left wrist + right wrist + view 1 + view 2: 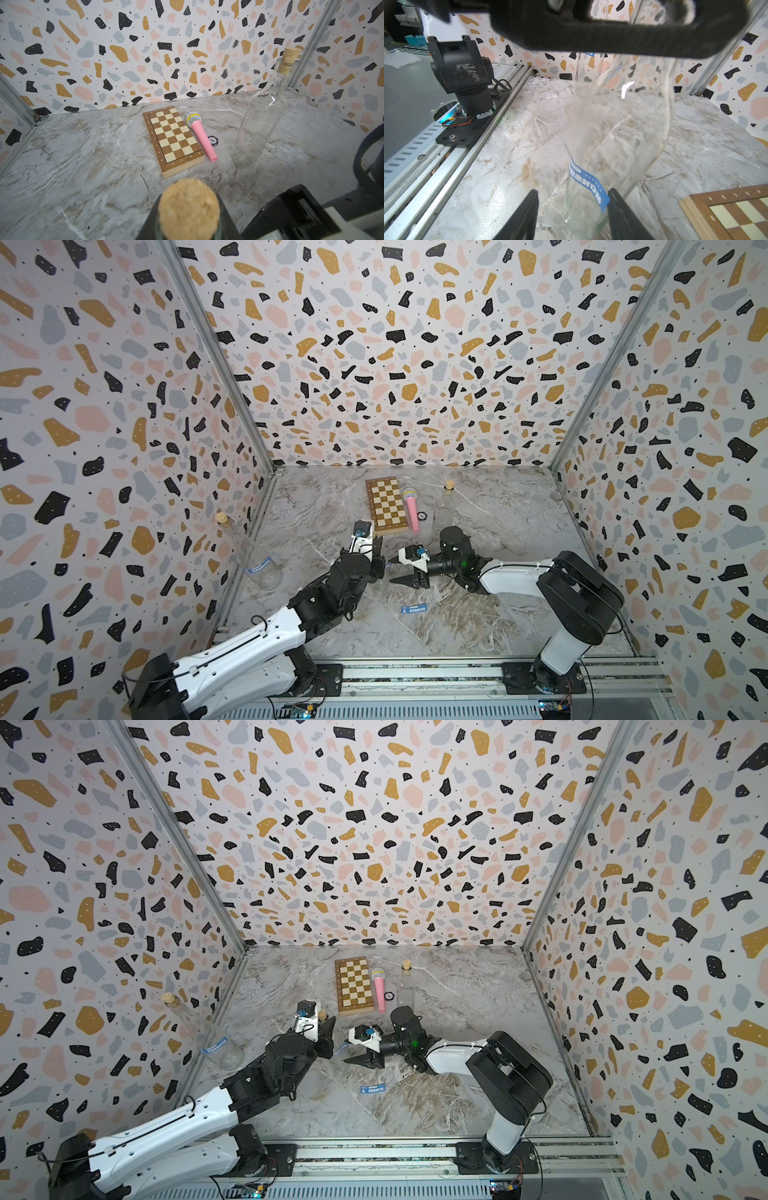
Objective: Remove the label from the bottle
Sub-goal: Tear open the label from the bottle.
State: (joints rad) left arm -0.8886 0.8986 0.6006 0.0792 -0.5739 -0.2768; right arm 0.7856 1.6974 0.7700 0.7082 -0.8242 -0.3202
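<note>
The step in hand is getting hold of the label (588,182); no peeling shows yet. The left fingers (147,228) are clamped on the neck of the bottle (623,128) just under its cork (188,207). They hold it tilted over the bench (512,149), between the two arms, just below centre in both top views. The right fingers (527,216) stand apart astride the bottle's lower body and grip nothing, with one tip right at the label's edge. Next, I judge, they must pinch that edge rather than the glass and pull while the left hold resists. The bottle is clear glass and looks empty. The label is a narrow blue band with white lettering, curving slantwise round the glass.
</note>
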